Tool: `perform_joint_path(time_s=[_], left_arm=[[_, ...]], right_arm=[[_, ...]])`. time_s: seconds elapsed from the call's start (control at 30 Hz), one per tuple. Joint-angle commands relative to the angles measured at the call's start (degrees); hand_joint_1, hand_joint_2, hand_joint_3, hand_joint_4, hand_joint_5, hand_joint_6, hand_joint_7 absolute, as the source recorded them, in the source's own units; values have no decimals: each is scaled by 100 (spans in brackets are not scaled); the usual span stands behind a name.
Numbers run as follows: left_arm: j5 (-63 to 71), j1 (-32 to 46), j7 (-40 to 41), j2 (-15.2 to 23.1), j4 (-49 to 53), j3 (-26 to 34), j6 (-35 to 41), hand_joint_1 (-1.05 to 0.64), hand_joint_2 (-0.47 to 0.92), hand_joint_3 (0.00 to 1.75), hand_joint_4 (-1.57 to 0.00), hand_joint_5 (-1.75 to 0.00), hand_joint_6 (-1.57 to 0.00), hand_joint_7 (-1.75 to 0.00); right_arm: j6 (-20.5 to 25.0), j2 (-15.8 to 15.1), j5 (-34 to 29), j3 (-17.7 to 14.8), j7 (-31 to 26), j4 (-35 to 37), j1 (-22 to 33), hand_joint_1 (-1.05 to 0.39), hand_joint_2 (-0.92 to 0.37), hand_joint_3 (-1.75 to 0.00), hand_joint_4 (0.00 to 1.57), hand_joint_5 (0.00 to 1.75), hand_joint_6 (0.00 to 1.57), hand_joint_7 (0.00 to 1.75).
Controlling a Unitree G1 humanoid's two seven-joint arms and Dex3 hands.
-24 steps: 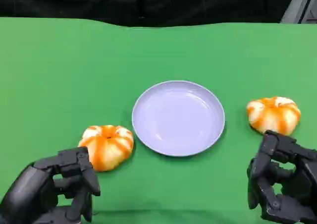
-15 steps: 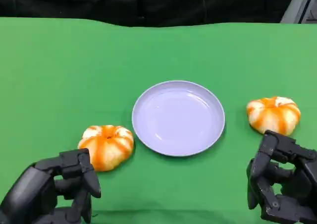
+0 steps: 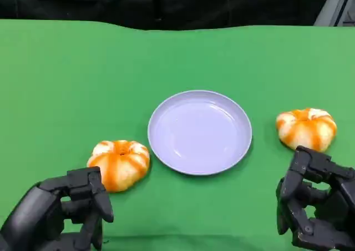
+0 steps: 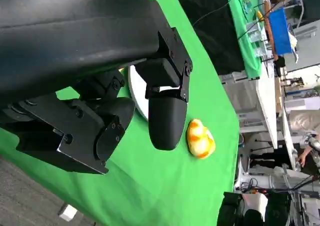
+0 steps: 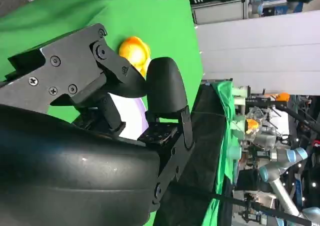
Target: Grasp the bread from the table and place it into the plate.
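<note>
Head view: green table [image 3: 66, 73] fills most of the frame, black backdrop along the top edge
Plate: pale lavender plate [image 3: 199, 131] at frame centre, nothing in it
Left bread: orange-striped bread [image 3: 119, 164] at lower left, just left of the plate and apart from it
Right bread: second bread [image 3: 307, 127] at right, beside the plate with a gap between
Left hand: left hand [image 3: 61, 215] in the lower-left corner, fingers apart, nothing in it, just below the left bread; contact cannot be told
Right hand: right hand [image 3: 313, 206] in the lower-right corner, fingers nearly closed, nothing held, just below the second bread
Left wrist view: black fingers [image 4: 165, 118] at frame centre, parted, nothing between them; one bread [image 4: 200, 139] right of centre on the green cloth; white plate edge [image 4: 136, 93] behind the fingers
Right wrist view: fingers [image 5: 162, 88] nearly closed with nothing held; bread [image 5: 134, 51] at upper centre; a sliver of plate [image 5: 131, 121] between the fingers
</note>
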Motion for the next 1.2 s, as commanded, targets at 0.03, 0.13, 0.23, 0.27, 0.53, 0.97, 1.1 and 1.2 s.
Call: perform_joint_path(time_s=[0.03, 0.13, 0.23, 0.27, 0.53, 0.97, 1.1, 1.2], left_arm=[[-3, 55, -14, 103, -31, 7, 21, 24, 54, 132, -85, -175, -81, -156], [54, 57, 19, 102, -39, 6, -5, 25, 54, 132, -85, -175, -81, -155], [205, 59, 104, 22, 26, 9, -289, 25, 55, 129, -83, -173, -81, -150], [338, 62, 222, -70, 73, 15, -493, 25, 55, 127, -83, -173, -82, -148], [3040, -88, 1189, 195, 7, -153, -1478, -67, 92, 36, -14, -16, -41, -3], [6091, -1010, 1970, 633, 486, -725, -1145, -103, 92, 40, 0, 0, -26, 0], [6548, -1517, 1910, 668, 1025, -1001, -766, -103, 92, 40, 0, 0, -23, 0], [6752, -2002, 1862, 639, 1713, -1277, -442, -103, 92, 44, 0, 0, -18, 0]], right_arm=[[-17, -69, -9, -34, -10, 7, -13, -7, -65, -109, 84, 175, 66, 167], [-51, -58, -21, -34, -13, 24, -15, -7, -64, -110, 84, 175, 66, 168], [-78, -41, 7, -35, -1, 52, -19, -7, -64, -110, 84, 175, 66, 168], [-54, -42, 23, -34, 3, 47, -19, -7, -64, -110, 84, 175, 66, 168], [26, -38, -9, 0, -38, 28, -34, -8, -64, -109, 84, 175, 66, 167], [0, -48, -69, 21, -86, -14, -12, -8, -64, -109, 83, 175, 66, 167], [49, -64, -87, 36, -76, -57, 15, -9, -64, -109, 83, 175, 66, 167], [94, -30, -33, 55, -85, -121, 39, -9, -64, -109, 84, 175, 66, 167]])
